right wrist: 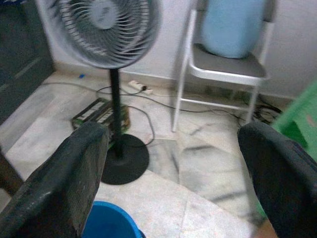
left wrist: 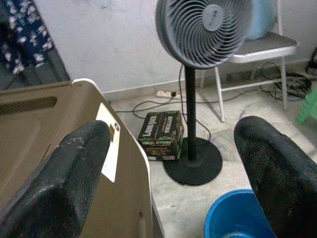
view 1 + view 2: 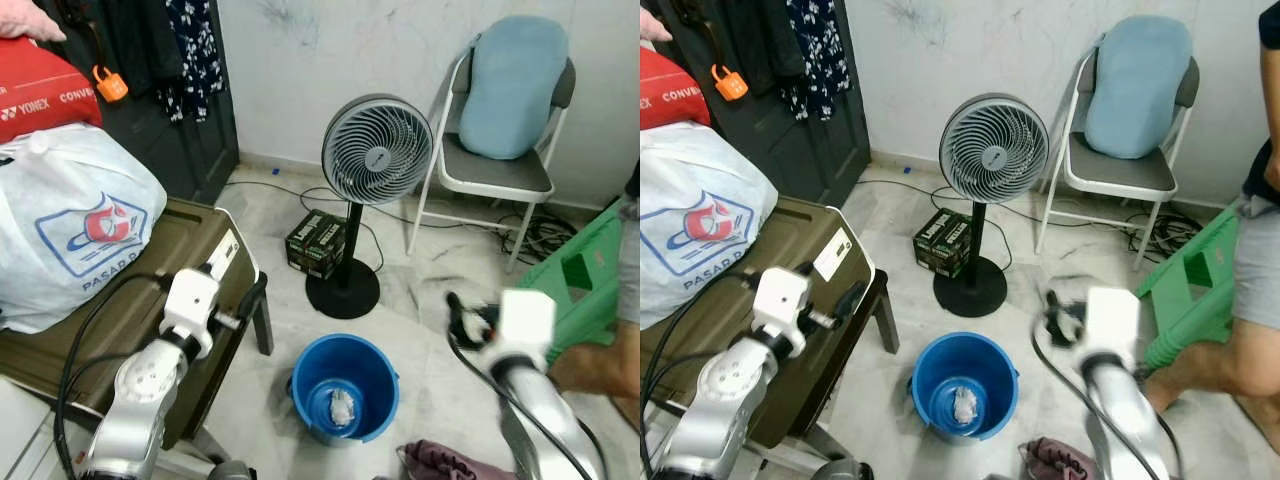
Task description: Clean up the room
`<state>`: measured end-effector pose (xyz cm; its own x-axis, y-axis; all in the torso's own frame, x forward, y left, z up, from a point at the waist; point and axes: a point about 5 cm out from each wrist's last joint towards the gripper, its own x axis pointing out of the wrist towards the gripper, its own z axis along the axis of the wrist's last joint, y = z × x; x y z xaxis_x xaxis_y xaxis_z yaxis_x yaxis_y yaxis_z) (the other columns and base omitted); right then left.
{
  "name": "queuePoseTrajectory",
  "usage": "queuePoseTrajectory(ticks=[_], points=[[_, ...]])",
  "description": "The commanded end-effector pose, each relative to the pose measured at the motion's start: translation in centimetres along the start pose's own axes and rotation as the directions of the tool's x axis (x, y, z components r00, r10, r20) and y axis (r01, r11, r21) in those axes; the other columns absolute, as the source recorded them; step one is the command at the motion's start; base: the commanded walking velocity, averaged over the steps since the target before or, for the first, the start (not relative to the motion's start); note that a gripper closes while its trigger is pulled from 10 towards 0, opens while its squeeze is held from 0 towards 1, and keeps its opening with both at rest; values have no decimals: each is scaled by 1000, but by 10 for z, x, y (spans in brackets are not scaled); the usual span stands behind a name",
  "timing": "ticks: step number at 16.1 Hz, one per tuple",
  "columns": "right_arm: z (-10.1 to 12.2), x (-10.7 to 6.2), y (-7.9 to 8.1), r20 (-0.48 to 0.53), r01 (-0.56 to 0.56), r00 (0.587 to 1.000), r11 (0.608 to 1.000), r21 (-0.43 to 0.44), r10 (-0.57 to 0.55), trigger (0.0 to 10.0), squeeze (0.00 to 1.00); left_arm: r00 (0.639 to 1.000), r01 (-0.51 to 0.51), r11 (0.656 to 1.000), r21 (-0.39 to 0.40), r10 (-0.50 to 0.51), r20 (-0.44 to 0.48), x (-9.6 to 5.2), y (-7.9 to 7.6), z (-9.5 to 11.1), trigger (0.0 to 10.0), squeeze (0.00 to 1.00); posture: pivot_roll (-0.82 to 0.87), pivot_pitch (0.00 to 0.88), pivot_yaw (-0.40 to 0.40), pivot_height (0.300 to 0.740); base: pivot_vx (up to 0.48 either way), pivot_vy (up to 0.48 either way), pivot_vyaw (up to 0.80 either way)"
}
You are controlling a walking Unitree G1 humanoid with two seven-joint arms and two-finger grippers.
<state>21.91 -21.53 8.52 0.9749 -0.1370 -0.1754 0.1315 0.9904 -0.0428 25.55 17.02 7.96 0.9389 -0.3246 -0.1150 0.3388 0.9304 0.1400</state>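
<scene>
head eyes: down over bucket [image 3: 345, 385]; wrists: low, forward; shared: fan [image 2: 203, 32], chair [image 1: 225, 64]

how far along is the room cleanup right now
Early. One crumpled white scrap already lies in the blue bucket. Nothing is in hand: left gripper and right gripper both have open, empty jaws. A maroon cloth is on the floor by the bucket, likely next.

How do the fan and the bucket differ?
The fan is grey with a black pole and base; the bucket is blue. The fan stands tall on its pole; the bucket sits low. The bucket holds a crumpled white wad; the fan holds nothing. Both stand upright on the floor.
</scene>
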Motion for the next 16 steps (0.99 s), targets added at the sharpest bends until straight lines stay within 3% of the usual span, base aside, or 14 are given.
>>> queuePoseTrajectory(ticks=[1, 2, 3, 5, 6, 16], points=[[4, -5, -8, -7, 26, 1000, 999, 39, -25, 10000, 0, 999, -33, 999, -12, 33, 26, -1, 3, 8, 10000, 0, -86, 0, -22, 740, 0, 0, 0], [1, -6, -10, -23, 63, 998, 998, 7, -63, 10000, 0, 999, -31, 1000, -5, 31, 24, -4, 1, 6, 10000, 0, -89, 0, -23, 740, 0, 0, 0], [3, -3, -5, -26, 48, 999, 998, 52, -47, 10000, 0, 1000, -25, 1000, -2, 25, 18, -6, 0, 3, 10000, 0, -91, 0, -25, 740, 0, 0, 0], [18, 1, 12, 61, -64, 996, 998, -29, 66, 10000, 0, 999, -50, 999, -9, 50, 17, -6, 1, 4, 10000, 0, -97, 0, -20, 740, 0, 0, 709], [24, 4, 18, 91, -80, 992, 996, -33, 83, 10000, 0, 993, -114, 991, -71, 114, 4, -9, 5, 3, 10000, 0, -98, 0, -20, 740, 0, 0, 794], [32, 9, 34, 115, -167, 978, 983, -81, 176, 10000, 0, 986, -167, 984, -64, 168, 6, -15, 7, 2, 10000, 0, -76, 0, -54, 740, 0, 0, 796]])
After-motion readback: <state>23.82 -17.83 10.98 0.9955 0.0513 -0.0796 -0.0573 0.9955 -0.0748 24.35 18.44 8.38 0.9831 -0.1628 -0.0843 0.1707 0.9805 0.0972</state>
